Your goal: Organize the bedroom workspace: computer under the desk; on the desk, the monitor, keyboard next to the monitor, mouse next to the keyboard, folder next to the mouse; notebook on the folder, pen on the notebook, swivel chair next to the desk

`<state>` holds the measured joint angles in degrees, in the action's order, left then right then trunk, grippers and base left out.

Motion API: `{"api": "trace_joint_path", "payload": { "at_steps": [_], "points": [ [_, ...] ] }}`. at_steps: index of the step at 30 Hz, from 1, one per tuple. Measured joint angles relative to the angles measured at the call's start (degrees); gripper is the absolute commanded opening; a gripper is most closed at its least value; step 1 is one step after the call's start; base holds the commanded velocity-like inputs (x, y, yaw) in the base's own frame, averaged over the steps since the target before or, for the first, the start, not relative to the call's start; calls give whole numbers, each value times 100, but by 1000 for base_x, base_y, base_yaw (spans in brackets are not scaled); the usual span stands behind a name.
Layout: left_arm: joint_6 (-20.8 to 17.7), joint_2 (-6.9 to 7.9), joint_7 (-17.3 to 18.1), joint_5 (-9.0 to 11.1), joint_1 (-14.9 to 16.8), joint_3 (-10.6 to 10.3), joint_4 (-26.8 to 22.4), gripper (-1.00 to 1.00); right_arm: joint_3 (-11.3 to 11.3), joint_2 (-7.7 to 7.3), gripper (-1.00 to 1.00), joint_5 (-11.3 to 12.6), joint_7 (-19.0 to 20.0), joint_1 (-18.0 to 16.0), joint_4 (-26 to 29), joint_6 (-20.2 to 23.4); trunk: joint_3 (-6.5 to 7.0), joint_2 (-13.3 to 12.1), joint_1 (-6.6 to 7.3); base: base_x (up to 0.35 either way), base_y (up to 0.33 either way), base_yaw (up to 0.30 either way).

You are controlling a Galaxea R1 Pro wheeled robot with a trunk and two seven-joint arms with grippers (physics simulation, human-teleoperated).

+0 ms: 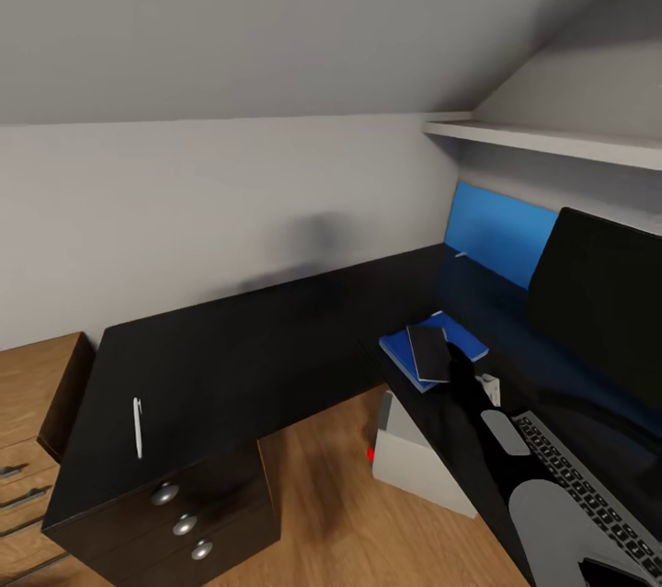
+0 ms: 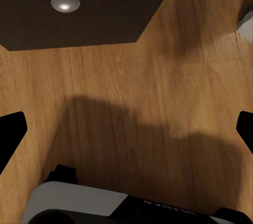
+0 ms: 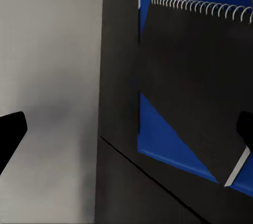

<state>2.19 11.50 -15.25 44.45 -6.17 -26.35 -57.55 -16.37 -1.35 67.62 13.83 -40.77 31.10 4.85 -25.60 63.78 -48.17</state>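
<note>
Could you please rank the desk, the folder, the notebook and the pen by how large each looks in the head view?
1. the desk
2. the folder
3. the notebook, lying on the folder
4. the pen, a thin sliver, though about as long as the notebook

Notebook on folder at the worktop's edge, seen past the right hand

A dark, near-black notebook [image 3: 195,76] with a wire spiral binding along one edge lies skewed on top of a bright blue folder [image 3: 158,139]; one of its corners, showing a pale page edge, reaches towards the folder's border. The folder lies flat on the matt black worktop [image 3: 118,50], close to that surface's edge. Beyond the edge is a plain light grey surface [image 3: 50,76], too featureless to identify. The right hand [image 3: 126,129] is spread wide, its two black fingertips [image 3: 10,132] at opposite borders of the picture, with nothing between them.
</note>
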Motion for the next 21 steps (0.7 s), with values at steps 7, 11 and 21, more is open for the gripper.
{"api": "trace_joint_path", "payload": {
  "at_steps": [7,11,21],
  "points": [
    [-11,-56,-8,8,1,-3,121,100,744,350,100,-1018,-20,3,-6,-72,126,-281,154,0,0,0],
    [-12,-73,-8,-2,0,-2,138,100,1135,691,100,-2480,-363,17,-5,-132,198,-442,242,0,0,0],
    [-2,-76,-8,-12,0,5,142,100,1830,1121,100,-5091,-2244,52,-14,-91,378,-843,462,0,0,0]
  ]
}}
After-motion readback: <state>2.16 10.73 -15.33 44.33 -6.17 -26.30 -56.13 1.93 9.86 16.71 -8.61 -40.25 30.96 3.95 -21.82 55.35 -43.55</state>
